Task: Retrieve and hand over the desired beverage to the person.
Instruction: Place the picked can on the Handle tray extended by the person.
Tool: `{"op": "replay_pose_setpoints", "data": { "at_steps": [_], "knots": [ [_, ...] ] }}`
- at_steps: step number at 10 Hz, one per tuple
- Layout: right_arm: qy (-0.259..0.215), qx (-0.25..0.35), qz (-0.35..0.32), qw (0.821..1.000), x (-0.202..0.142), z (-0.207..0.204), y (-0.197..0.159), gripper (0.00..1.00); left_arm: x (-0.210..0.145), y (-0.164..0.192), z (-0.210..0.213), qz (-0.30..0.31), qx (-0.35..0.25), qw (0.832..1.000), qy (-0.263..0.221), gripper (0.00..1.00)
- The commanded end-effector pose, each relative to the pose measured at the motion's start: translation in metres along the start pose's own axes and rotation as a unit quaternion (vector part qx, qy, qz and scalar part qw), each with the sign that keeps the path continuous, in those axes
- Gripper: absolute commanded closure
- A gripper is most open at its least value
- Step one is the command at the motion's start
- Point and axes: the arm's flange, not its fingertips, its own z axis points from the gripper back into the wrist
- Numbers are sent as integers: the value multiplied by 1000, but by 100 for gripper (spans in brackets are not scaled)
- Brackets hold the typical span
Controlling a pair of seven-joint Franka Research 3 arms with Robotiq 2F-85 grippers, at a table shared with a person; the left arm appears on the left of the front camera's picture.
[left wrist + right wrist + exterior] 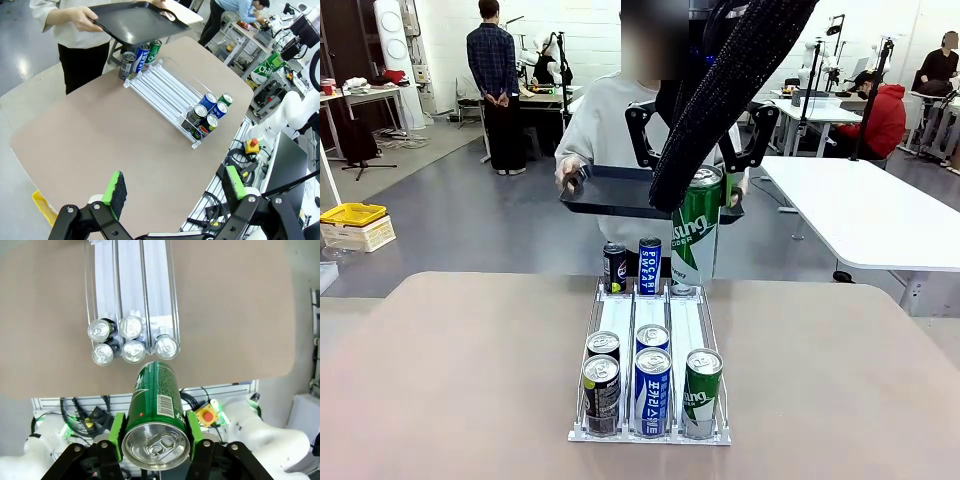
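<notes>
Right tool (156, 435) pinches the green can (154, 390) on both sides just under its rim, green pads tight on the wall. The can hangs upright in the air above the near end of the rack (650, 320), close over the tabletop's (450, 380) near edge. Below it, five cans crowd the rack's near end and more stand at its far end. The person (605, 120) stands beyond the far edge and holds a dark tray (610, 192) level in both hands, well apart from the can. Left tool (175, 189) is spread, with nothing between its pads, and hangs high above the tabletop. Judged step: can lifted clear, carry to the person just starting. Next move calls for travel along the rack toward the far edge, keeping the can upright and above the far cans. Then set it on the tray's bare surface before the fingers part.
</notes>
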Motion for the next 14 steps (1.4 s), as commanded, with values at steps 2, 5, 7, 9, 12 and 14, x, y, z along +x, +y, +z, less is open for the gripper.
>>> {"op": "replay_pose_setpoints", "data": {
  "at_steps": [2, 5, 7, 9, 12, 14],
  "knots": [
    [-1, 0, -4, 1000, -3, 0, -5, 100, 0, 0, 2, -10, -5, 1000, -8, 0],
    [-1, 0, -4, 1000, -3, 0, -5, 100, 0, 0, 2, -10, -5, 1000, -8, 0],
    [-1, 0, -4, 1000, -3, 0, -5, 100, 0, 0, 2, -10, -5, 1000, -8, 0],
    [-1, 0, -4, 1000, -3, 0, -5, 100, 0, 0, 2, -10, -5, 1000, -8, 0],
    [0, 0, 0, 1000, 0, 0, 0, 42, 0, 0, 2, -10, -5, 1000, -8, 0],
    [24, 37, -23, 999, 54, 11, -19, 42, 0, 0, 2, -10, -5, 1000, -8, 0]
  ]
}}
